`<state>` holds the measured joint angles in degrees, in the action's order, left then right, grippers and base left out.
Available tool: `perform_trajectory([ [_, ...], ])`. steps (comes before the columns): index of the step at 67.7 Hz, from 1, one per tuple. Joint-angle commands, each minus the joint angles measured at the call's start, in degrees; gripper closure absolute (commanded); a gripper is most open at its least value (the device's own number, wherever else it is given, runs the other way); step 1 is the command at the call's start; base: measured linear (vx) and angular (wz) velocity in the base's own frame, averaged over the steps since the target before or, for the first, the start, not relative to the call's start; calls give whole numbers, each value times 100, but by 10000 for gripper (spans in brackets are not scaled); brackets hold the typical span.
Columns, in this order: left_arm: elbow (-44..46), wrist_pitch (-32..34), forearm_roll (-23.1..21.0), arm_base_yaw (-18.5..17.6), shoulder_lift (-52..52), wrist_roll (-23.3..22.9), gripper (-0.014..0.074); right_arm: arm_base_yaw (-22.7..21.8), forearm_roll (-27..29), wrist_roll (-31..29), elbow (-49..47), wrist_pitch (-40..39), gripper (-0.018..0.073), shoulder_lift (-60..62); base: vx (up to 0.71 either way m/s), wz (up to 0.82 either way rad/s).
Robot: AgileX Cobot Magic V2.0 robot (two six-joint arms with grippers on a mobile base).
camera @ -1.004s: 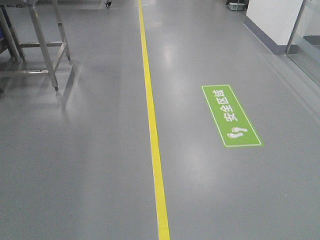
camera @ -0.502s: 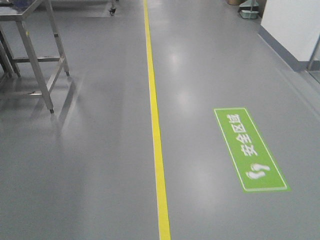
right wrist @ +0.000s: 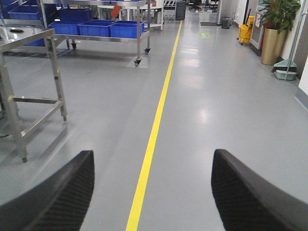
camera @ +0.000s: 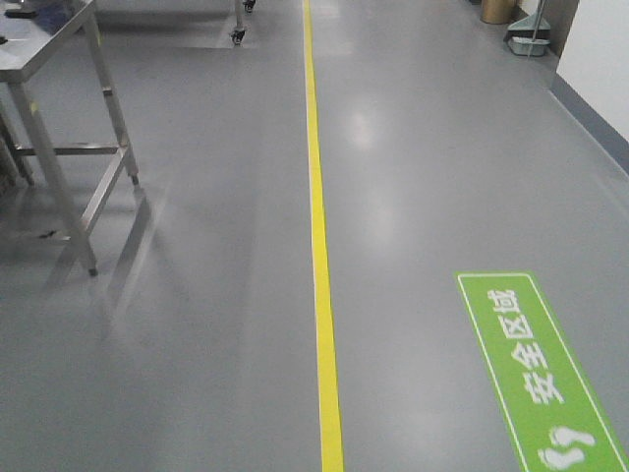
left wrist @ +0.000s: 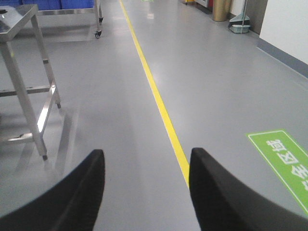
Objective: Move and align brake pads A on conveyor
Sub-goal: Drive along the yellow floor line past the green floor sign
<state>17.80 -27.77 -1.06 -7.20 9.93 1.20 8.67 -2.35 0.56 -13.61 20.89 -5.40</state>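
Note:
The brake pads and the conveyor are out of view in every frame. My left gripper (left wrist: 147, 156) is open and empty, its two black fingers spread above the grey floor. My right gripper (right wrist: 152, 156) is open and empty too, fingers wide apart over the yellow floor line (right wrist: 151, 134). Neither gripper shows in the front view.
A stainless steel table (camera: 54, 39) stands at the left, also in the left wrist view (left wrist: 19, 19) and the right wrist view (right wrist: 26, 38). A yellow line (camera: 319, 226) runs down the floor. A green floor sign (camera: 541, 374) lies at right. A wheeled rack with blue bins (right wrist: 101, 26) stands far back.
The view has advanced along the floor: the green sign slid toward the lower right, and the steel table came nearer at left.

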Motion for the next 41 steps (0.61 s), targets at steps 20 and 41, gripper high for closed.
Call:
perform_trajectory([
  [20, 137, 398, -18, -23, 61, -11, 206, -2, -35, -56, -155, -442, 71, -86, 73, -6],
  [41, 137, 398, -18, -23, 61, -11, 206, -2, -35, -56, -155, -429, 71, -86, 72, -3],
])
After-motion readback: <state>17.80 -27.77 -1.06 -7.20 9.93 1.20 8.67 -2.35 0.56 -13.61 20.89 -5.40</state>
